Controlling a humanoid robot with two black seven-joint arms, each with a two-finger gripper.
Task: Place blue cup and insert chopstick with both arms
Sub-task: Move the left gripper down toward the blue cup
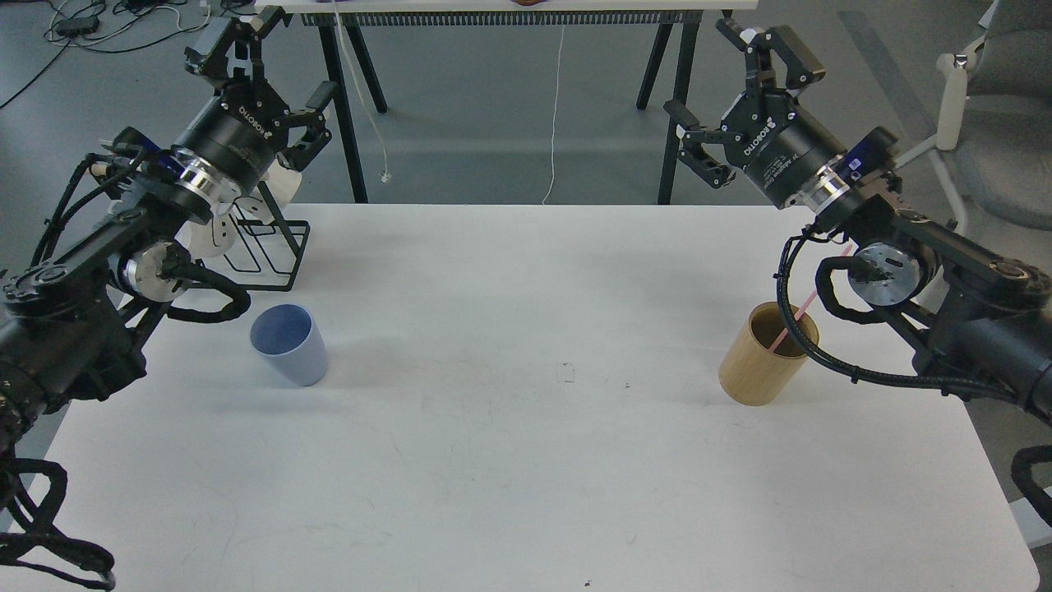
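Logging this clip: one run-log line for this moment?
left gripper open, empty | right gripper open, empty | blue cup upright on table, untouched | pink chopstick in wooden holder

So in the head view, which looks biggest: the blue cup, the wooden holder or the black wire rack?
1. The black wire rack, though the left arm hides part of it.
2. The wooden holder.
3. The blue cup.
Holder and cup sit about equally far from the camera, so that ranking seems fair; the rack stands farther back.

The white table (526, 460) bears the blue cup (289, 344), a wooden holder (764, 370) and a wire rack (267, 247).
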